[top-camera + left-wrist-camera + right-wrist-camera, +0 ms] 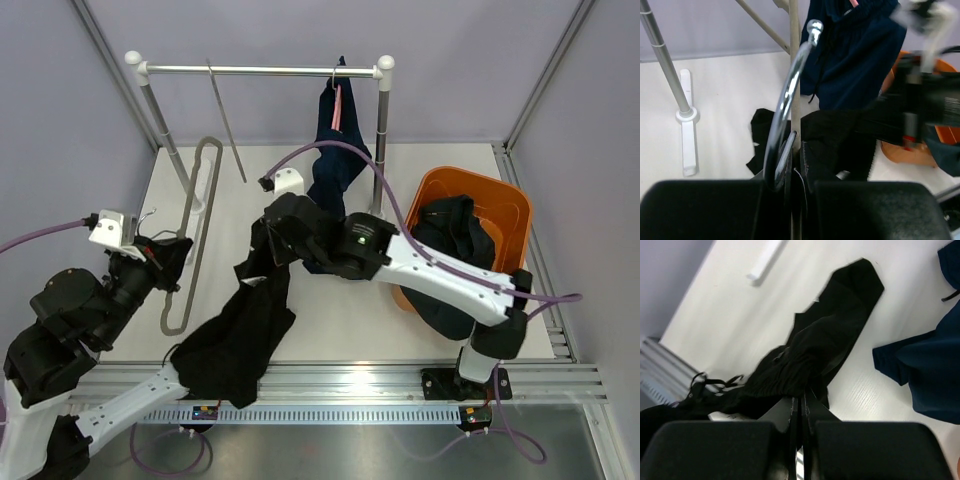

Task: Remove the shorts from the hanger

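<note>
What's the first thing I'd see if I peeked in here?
Black shorts dangle over the front edge of the table, pinched in the right gripper. Behind them, navy shorts hang from the rail, and an orange basket on the right holds another dark pair.

Your left wrist view smears the right arm (932, 102) into blur, and the navy shorts (935, 375) run off the right wrist view's edge.
</note>
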